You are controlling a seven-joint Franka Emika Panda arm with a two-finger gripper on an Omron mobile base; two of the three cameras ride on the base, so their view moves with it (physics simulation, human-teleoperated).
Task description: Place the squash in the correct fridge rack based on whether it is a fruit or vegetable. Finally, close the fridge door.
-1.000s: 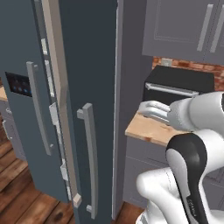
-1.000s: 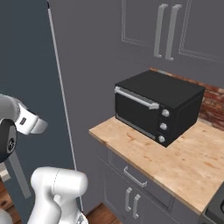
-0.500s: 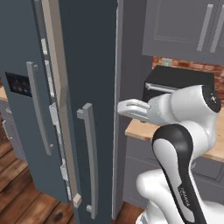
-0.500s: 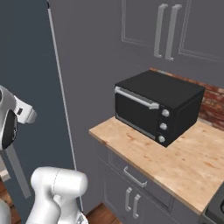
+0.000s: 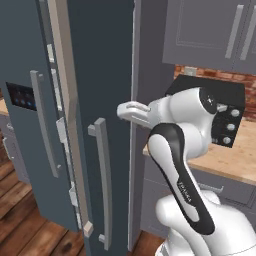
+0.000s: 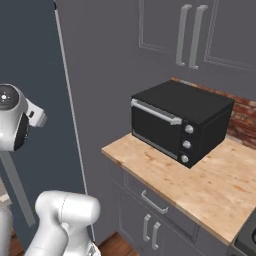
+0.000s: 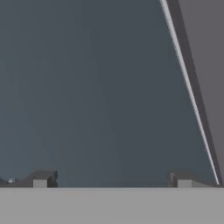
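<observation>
Reaching toward the fridge door [image 5: 102, 75], the gripper [image 5: 129, 111] spreads wide with nothing in it; looks like the closing step, needing a firm push next.

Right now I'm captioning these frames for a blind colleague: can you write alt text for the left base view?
The white robot arm reaches left, its hand close to the plain slate-grey face of the fridge door, which stands open at an angle with its long vertical bar handle toward the camera. Behind the arm, a black toaster oven sits on a wooden counter under grey cabinets.
</observation>
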